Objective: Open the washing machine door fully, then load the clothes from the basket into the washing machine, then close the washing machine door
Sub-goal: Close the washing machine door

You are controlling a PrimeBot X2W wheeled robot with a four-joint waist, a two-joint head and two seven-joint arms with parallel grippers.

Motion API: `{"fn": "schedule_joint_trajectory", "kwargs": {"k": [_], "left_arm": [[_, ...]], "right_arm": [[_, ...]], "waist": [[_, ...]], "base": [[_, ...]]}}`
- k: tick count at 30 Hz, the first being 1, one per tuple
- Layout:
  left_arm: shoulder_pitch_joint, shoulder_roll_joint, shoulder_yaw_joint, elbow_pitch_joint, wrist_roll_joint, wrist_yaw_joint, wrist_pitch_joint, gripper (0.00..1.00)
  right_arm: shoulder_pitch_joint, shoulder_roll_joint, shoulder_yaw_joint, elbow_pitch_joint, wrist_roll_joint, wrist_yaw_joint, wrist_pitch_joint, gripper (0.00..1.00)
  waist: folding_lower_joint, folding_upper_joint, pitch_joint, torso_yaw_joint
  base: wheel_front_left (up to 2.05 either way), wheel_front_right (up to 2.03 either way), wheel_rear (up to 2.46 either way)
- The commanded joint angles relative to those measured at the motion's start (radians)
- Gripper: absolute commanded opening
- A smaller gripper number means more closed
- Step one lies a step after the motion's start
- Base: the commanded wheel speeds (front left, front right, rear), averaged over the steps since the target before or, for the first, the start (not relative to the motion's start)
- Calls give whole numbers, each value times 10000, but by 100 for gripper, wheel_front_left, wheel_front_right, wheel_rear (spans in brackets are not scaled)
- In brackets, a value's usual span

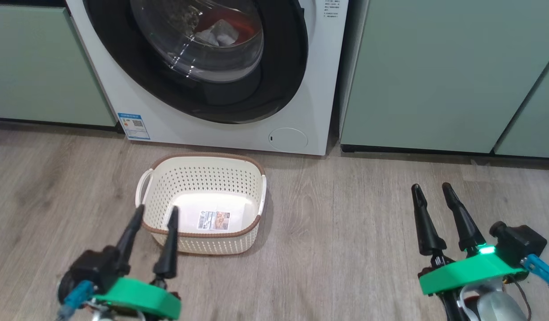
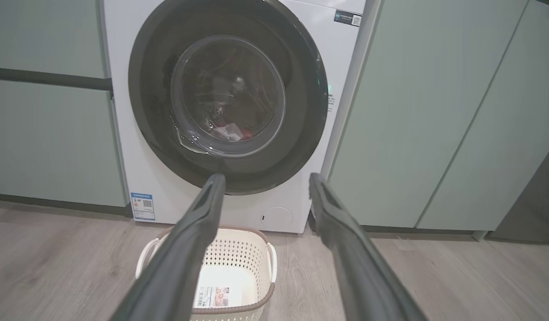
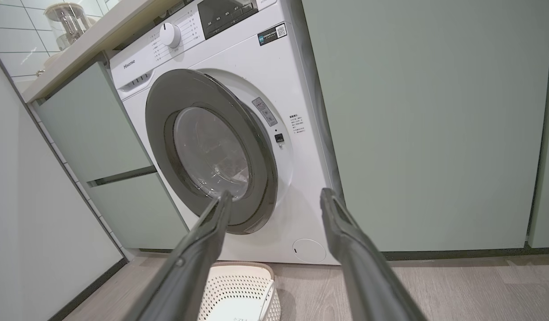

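Grey wood-look floor (image 1: pixel 346 223) met pale green cabinets (image 1: pixel 435 67); the washing machine (image 1: pixel 328 89) stood between them, door (image 1: pixel 283 67) slightly ajar, red clothes (image 1: pixel 221 33) behind its glass; basket (image 1: pixel 203 178) just before it; left gripper (image 1: pixel 157 208) and right gripper (image 1: pixel 431 186) spread, holding nothing.

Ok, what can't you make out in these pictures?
Clothes: head view, mostly hidden behind glare on the washing machine door; count unclear.
Washing machine top: head view, cut off by the upper edge.
Basket: right wrist view, partly behind the right gripper, cut by the bottom edge.
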Motion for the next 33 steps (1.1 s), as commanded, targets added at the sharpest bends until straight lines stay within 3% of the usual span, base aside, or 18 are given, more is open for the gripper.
{"fn": "schedule_joint_trajectory", "kwargs": {"k": [1, 33], "left_arm": [[-236, -45, 192, -304, 66, 3, -96, 100], [-393, -48, -256, 222, 429, -14, -97, 100]], "right_arm": [[-296, -40, 249, -294, 1, 0, -65, 100], [-325, 171, -274, 127, -825, 0, -65, 100]], "waist": [[1, -1, 1, -11], [1, -1, 39, 42]], "base": [[0, 0, 0], [0, 0, 0]]}}
